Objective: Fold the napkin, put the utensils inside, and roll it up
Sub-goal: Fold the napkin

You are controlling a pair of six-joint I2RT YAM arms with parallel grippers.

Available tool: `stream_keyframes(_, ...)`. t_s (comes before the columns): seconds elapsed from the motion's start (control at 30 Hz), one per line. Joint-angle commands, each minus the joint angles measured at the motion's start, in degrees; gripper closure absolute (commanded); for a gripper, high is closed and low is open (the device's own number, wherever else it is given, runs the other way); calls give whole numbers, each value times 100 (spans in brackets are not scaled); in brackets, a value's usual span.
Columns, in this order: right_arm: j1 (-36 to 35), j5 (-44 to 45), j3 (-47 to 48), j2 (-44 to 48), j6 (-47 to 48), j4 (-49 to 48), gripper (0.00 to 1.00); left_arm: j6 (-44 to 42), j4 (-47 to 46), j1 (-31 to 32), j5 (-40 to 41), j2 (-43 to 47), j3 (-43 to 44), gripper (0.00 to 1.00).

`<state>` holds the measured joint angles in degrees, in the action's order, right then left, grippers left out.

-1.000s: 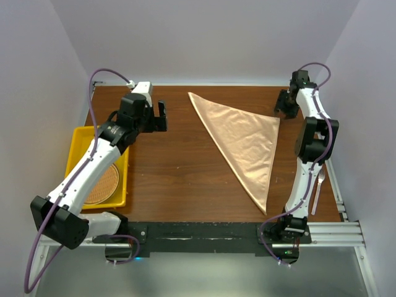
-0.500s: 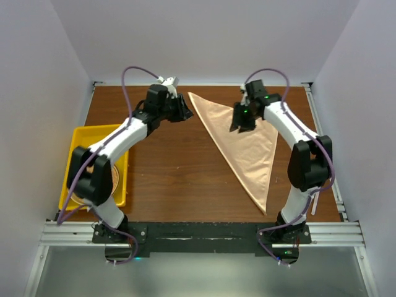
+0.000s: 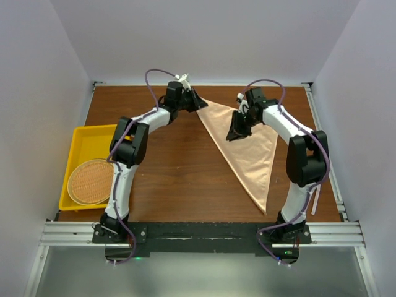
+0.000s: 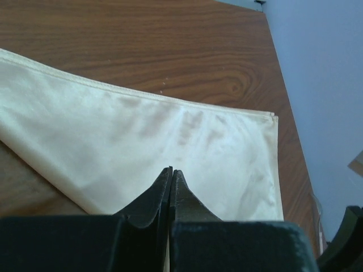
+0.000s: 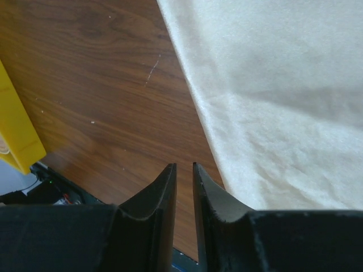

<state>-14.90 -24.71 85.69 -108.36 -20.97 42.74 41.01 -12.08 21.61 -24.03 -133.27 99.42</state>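
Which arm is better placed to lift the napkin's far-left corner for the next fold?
Left: the left gripper is shut at that corner of the napkin; the right gripper hangs over its long edge's middle.

Overhead view, close wrist views sharing napkin (image 3: 253, 154)

The napkin (image 3: 253, 151) is smooth peach cloth with a soft sheen and a stitched hem. The counter (image 3: 167, 167) is grained brown wood, lightly glossy. The tray (image 3: 93, 139) is glossy yellow plastic, the mat (image 3: 91, 180) coarse woven wicker. The left claw (image 4: 171, 170) and right claw (image 5: 184, 165) look matt black.
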Motion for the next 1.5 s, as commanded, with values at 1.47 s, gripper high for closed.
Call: stream_keyframes(1.47, 119, 2119, -4948, 3443, -1349, 797, 79, 109, -867, -473, 689, -1386, 535, 100)
